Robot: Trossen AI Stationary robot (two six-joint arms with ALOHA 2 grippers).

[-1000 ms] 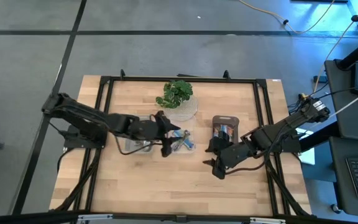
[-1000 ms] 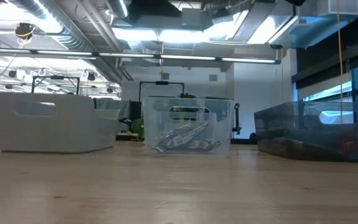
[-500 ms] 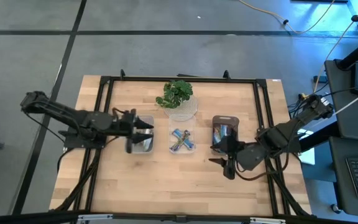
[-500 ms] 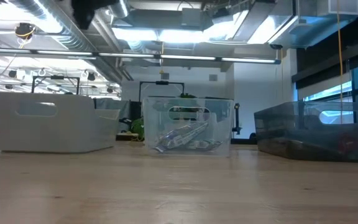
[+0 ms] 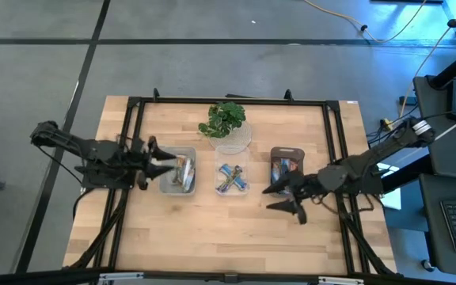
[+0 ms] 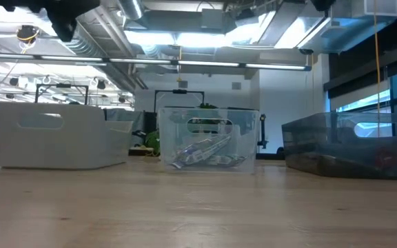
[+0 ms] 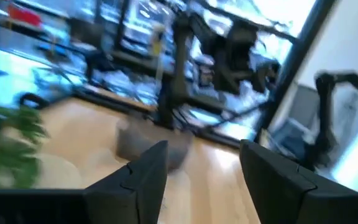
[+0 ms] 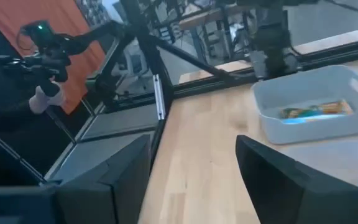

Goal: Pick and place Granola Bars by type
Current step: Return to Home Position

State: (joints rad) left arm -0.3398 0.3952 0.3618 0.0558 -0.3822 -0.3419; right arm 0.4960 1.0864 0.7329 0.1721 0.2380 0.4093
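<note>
Granola Bars (image 5: pixel 231 177) lie in bins (image 5: pixel 177 191) near the potted plant (image 5: pixel 225 119).

Bright, even light from overhead falls on the pale wooden table (image 5: pixel 236 229), and the two dark robot arms (image 5: pixel 93 150) cast only faint, soft shadows. At table height, long white ceiling tube lamps (image 6: pixel 212 64) glare. Their light glints off the clear plastic bin (image 6: pixel 209 138) and the shiny wrapped granola bars (image 6: pixel 202 155) inside it. Blue daylight enters through the tall windows (image 6: pixel 371 100).
</note>
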